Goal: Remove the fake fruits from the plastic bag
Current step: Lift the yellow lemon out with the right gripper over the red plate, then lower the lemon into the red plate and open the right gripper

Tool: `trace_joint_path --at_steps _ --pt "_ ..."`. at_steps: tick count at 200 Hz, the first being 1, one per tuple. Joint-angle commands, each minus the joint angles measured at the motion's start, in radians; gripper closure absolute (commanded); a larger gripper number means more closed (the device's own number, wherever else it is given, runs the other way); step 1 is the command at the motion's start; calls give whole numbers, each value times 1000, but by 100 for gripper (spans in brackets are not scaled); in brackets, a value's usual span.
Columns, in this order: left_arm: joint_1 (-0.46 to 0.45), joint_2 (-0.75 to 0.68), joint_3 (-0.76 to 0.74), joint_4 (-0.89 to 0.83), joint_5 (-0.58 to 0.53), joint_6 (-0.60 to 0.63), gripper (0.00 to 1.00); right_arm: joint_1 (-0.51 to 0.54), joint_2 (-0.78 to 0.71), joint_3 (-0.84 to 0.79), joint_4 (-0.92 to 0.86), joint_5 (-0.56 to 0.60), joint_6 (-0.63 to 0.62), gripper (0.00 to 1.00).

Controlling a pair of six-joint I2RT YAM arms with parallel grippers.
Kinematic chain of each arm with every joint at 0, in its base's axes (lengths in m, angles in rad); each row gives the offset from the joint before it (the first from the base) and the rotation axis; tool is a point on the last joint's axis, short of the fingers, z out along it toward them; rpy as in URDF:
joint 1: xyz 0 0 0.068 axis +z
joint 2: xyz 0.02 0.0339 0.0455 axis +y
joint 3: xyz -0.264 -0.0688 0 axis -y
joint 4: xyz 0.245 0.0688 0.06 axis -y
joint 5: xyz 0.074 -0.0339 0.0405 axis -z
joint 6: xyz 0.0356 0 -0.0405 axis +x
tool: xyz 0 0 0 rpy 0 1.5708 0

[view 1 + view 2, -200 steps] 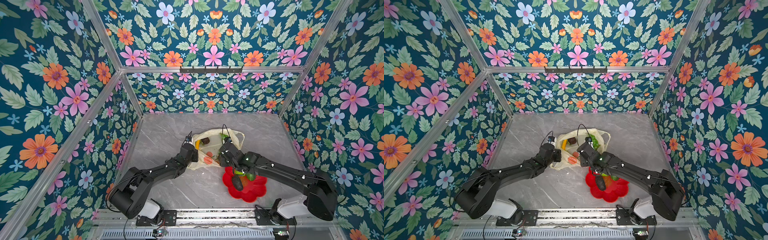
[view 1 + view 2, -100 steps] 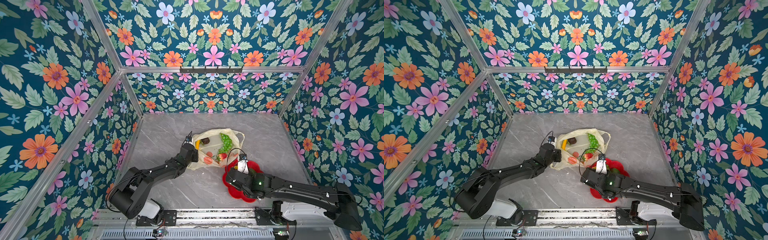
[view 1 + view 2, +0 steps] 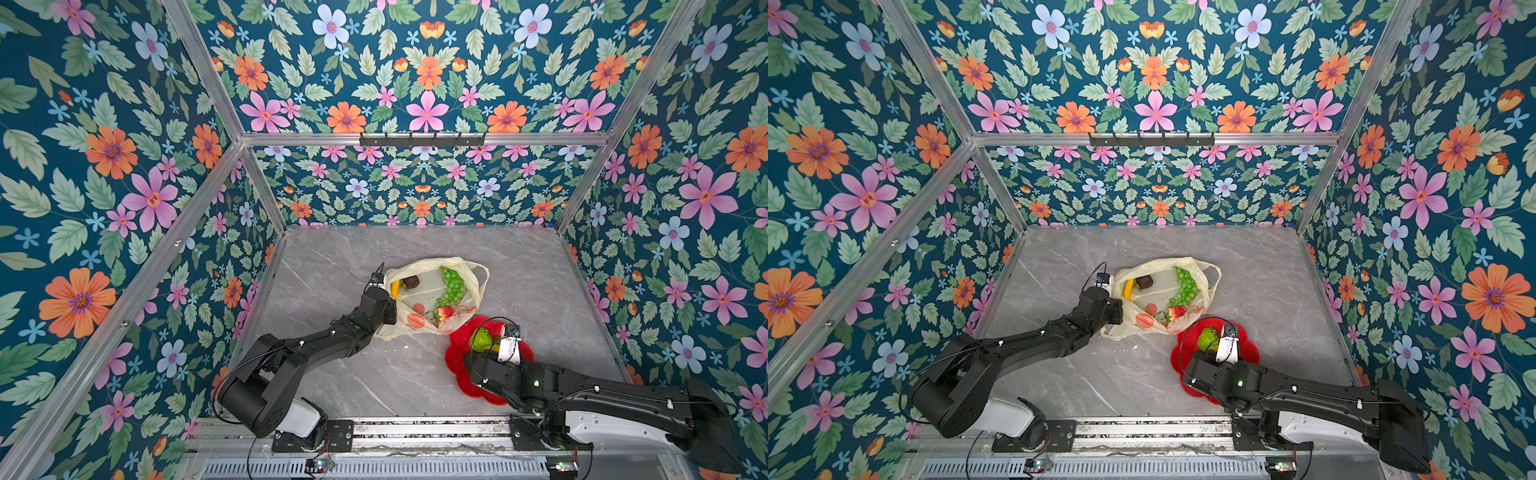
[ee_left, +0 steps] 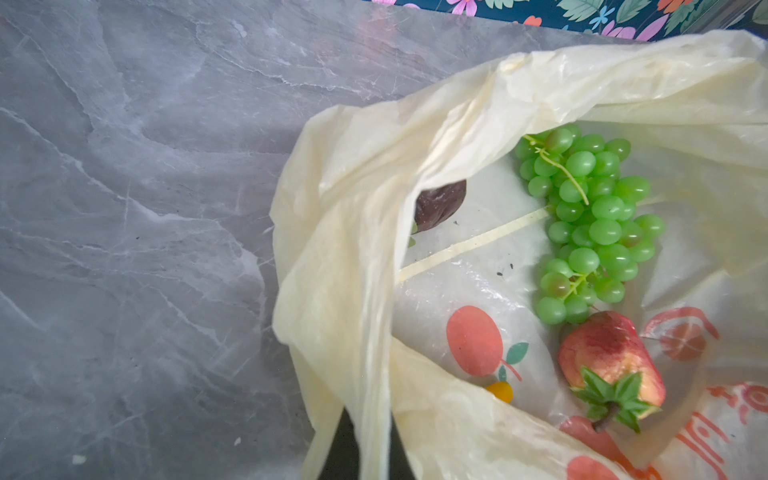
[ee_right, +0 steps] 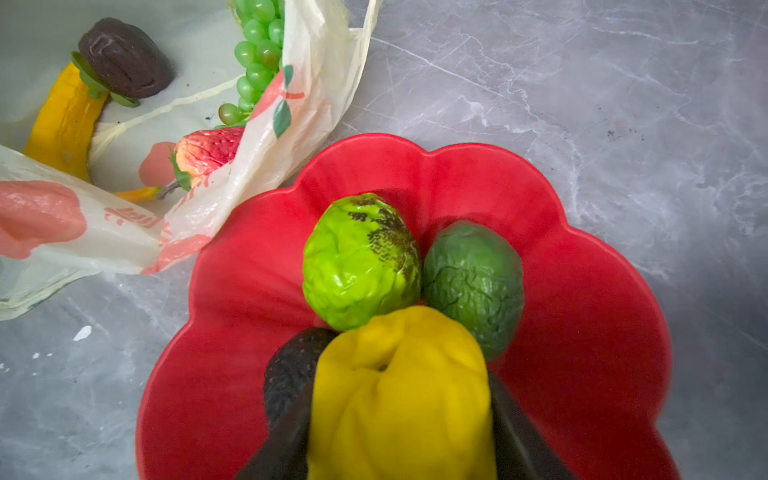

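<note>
Black right gripper [image 5: 399,415]: standing about half open, pinching the yellow plastic lemon [image 5: 399,365] between both fingers.
Below the lemon: hanging straight over the red flower-shaped plastic dish [image 5: 582,270]; probably calling for nothing but an opening of the jaws, no sideways travel.
In the dish: crowding together and touching, a bright green bumpy fruit [image 5: 357,262], a darker green wrinkled fruit [image 5: 473,282] and a dark avocado [image 5: 291,365], the last partly hidden by the lemon.
Beyond the dish: lying open-mouthed on the grey marble tabletop [image 4: 124,208], the thin cream-yellow printed plastic bag [image 4: 345,257], one fold brushing the dish rim.
Waiting in the bag: red strawberry [image 4: 611,357] nearest the dish, then green grape bunch [image 4: 590,216], yellow banana [image 5: 62,120] and dark brown fruit [image 5: 124,58] on the far side.
Grape bunch axis: running from the strawberry end away toward the back wall.
Black left gripper [image 4: 353,451]: clamping fully shut on the bag's rim, on the side away from the dish, propping the mouth open.
Nearer arm for the strawberry: the right, judging by the dish's position.
</note>
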Motion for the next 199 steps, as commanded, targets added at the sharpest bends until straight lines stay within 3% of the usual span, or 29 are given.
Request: trace_joint_path --at_steps 1,87,98,126,145,162,199 --pt "2 2 5 19 -4 3 93 0 -35 -44 75 42 -50 51" --pt "1 21 5 25 -27 9 93 0 -162 -169 303 27 -254 51" --pt "1 24 5 25 -29 9 93 1 -174 -174 342 25 -339 51" --pt "1 19 3 27 -36 10 93 0 -190 -173 241 61 -358 51" --pt "1 17 3 25 -34 11 93 0 -224 -258 441 -20 -490 50" --pt "1 11 0 27 -37 10 93 0 -240 -301 486 -10 -485 50" --pt "1 16 1 28 -39 12 93 1 -252 -386 677 -14 -605 49"
